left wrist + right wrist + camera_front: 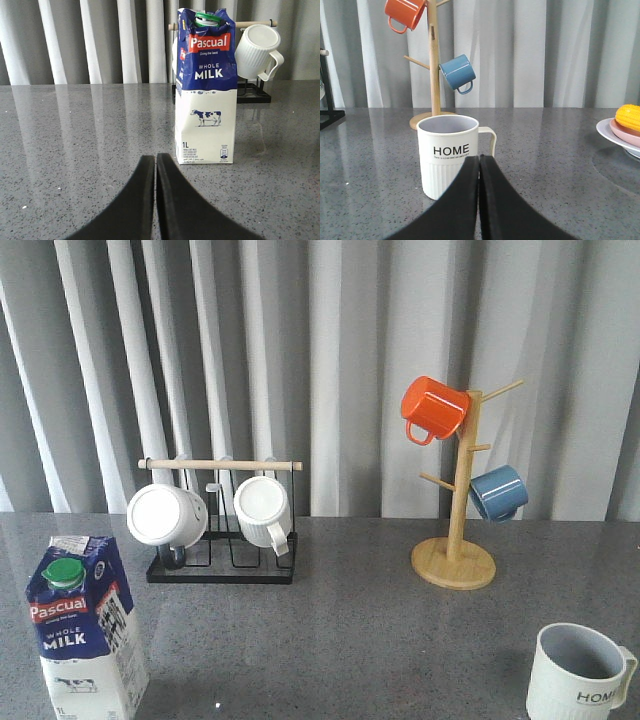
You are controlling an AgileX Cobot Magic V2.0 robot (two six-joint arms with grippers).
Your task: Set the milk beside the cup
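The milk (82,625) is a tall blue-and-white carton with a green cap, upright at the front left of the grey table. In the left wrist view the milk (206,90) stands just beyond my left gripper (155,158), which is shut and empty. The cup (580,672), a pale ribbed "HOME" mug, stands at the front right. In the right wrist view the cup (449,152) sits right in front of my right gripper (480,159), which is shut and empty. Neither gripper shows in the front view.
A black rack (222,565) with a wooden bar holds two white ribbed mugs (262,510) behind the milk. A wooden mug tree (455,540) carries an orange mug (432,408) and a blue mug (498,492). A plate with corn (626,130) lies right of the cup.
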